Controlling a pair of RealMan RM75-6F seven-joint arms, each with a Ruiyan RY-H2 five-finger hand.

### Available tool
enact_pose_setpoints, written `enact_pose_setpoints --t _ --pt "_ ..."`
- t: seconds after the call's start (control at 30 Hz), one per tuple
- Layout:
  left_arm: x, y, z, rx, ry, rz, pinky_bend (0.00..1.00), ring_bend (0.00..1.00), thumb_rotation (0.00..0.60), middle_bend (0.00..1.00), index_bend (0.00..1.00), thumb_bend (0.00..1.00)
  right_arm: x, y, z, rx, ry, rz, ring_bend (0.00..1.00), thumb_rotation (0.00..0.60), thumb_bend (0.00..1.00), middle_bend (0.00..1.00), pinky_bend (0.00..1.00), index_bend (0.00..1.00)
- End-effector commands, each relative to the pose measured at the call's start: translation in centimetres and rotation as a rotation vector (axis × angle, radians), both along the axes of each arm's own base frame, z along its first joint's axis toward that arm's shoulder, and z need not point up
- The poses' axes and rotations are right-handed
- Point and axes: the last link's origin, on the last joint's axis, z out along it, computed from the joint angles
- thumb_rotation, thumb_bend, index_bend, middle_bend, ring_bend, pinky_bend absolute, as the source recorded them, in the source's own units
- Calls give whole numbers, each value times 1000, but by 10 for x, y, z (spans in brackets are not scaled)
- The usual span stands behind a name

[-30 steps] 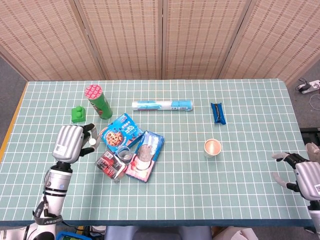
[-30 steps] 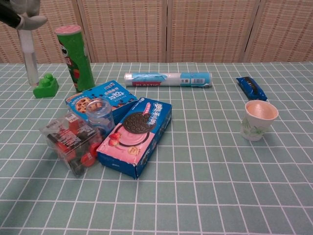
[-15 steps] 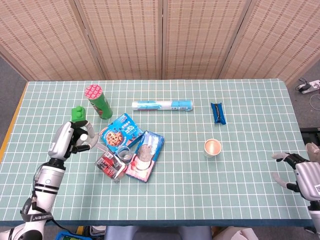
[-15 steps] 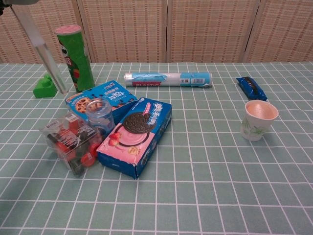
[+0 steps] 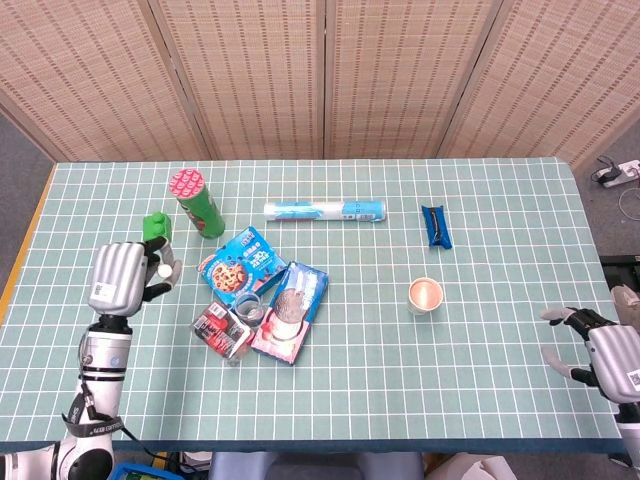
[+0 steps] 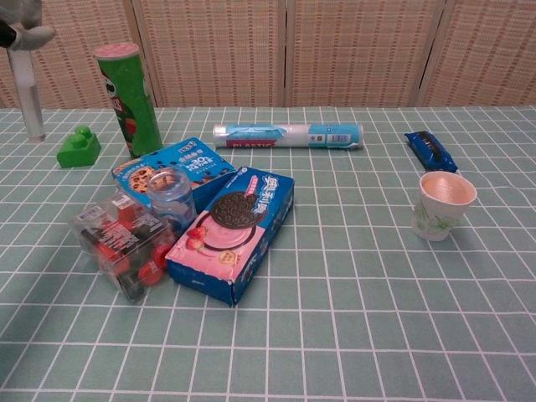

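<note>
My left hand (image 5: 120, 281) hovers over the table's left side, just below a green toy block (image 5: 155, 227). It grips a clear slim tube (image 6: 30, 94), which hangs nearly upright in the chest view, left of the green block (image 6: 79, 146). Only the edge of the left hand (image 6: 18, 18) shows there. At the table's right front corner my right hand (image 5: 606, 349) has its fingers spread and holds nothing; the chest view does not show it.
A green chip can (image 5: 197, 203) stands behind a cluster: blue cookie box (image 5: 240, 268), pink Oreo box (image 5: 292, 310), clear jar (image 5: 250, 308), clear box of red items (image 5: 222, 330). A film roll (image 5: 325, 211), blue snack bar (image 5: 436, 225) and paper cup (image 5: 425, 295) lie further right.
My left hand has drawn left, away from the cookie box, and the tube has swung from a slant back to nearly upright. The right hand has barely moved.
</note>
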Motion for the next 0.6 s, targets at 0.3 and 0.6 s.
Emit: enact_pose_setpoints --t 0.3,0.6 --pt "7 -5 8 -230 -439 43 1000 958 600 1000 831 530 1 1 1 6 -8 7 393 600 207 440 596 371" --pt "-7 1 -5 -35 -66 21 1000 955 600 1000 829 530 0 0 0 4 -5 3 392 600 207 440 596 371"
